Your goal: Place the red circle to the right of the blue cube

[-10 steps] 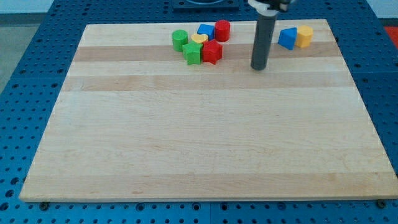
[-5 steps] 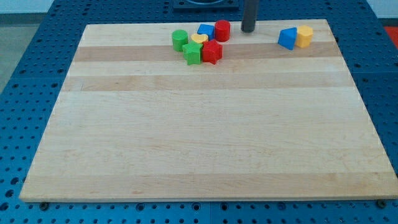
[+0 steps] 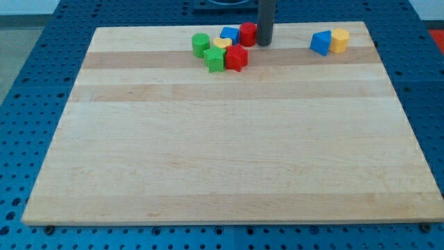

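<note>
We see my tip [image 3: 264, 44] set down just right of the red circle [image 3: 248, 34], seemingly touching it; there are no fingers, so nothing is grasped. The red circle stands upright, its long axis vertical, right of the blue cube [image 3: 229, 34] near the worktop's [image 3: 222, 153] top edge. A yellow block [image 3: 221, 44] and red block [image 3: 236, 58] sit below them.

green cylinder [image 3: 200, 44]: left end of the cluster
green block [image 3: 215, 60]: touching red block [image 3: 236, 58]
yellow block [image 3: 221, 44]: cluster's middle
blue wedge [image 3: 320, 43]: touching yellow-orange block [image 3: 339, 40]
wooden board [image 3: 229, 153]: on blue pegboard [image 3: 28, 90]
</note>
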`<action>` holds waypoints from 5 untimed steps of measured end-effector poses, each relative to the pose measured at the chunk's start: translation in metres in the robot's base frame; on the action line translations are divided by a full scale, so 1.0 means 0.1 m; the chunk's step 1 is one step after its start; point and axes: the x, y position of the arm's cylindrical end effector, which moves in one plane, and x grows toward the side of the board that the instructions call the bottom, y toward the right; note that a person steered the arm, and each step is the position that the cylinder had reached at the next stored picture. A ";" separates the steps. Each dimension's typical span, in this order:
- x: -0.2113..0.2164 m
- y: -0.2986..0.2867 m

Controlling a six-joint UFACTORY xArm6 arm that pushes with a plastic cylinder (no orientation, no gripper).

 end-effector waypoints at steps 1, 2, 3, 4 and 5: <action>0.07 0.02; -0.27 0.23; -0.48 0.14; -0.48 -0.09; -0.48 -0.30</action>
